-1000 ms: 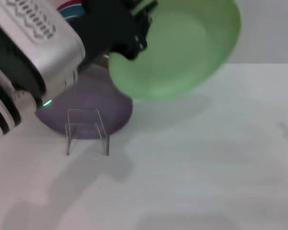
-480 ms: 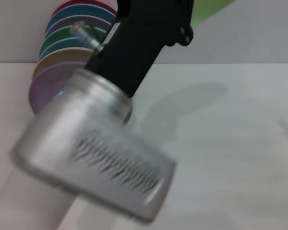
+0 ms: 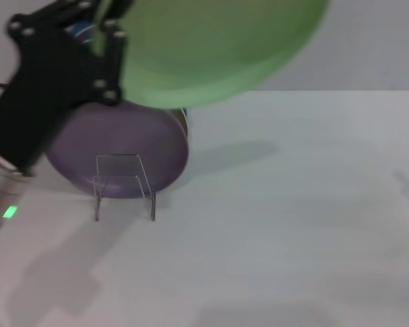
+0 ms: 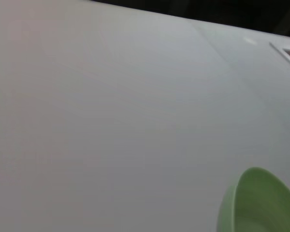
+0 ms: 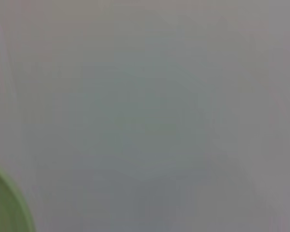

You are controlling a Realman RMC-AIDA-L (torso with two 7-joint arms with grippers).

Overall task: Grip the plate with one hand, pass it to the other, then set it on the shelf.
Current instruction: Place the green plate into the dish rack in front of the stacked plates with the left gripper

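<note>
The left gripper (image 3: pixel 109 65) clamps the plate (image 3: pixel 218 48) by its rim, high above and in front of the shelf (image 3: pixel 125 187) on the tabletop (image 3: pixel 293 225).

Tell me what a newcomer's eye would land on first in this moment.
The pale green plate fills the top of the head view, held in the air above the table by the left gripper, whose black body reaches in from the left. Below it, a lilac plate stands on edge just behind the front wires of the small metal rack.
</note>
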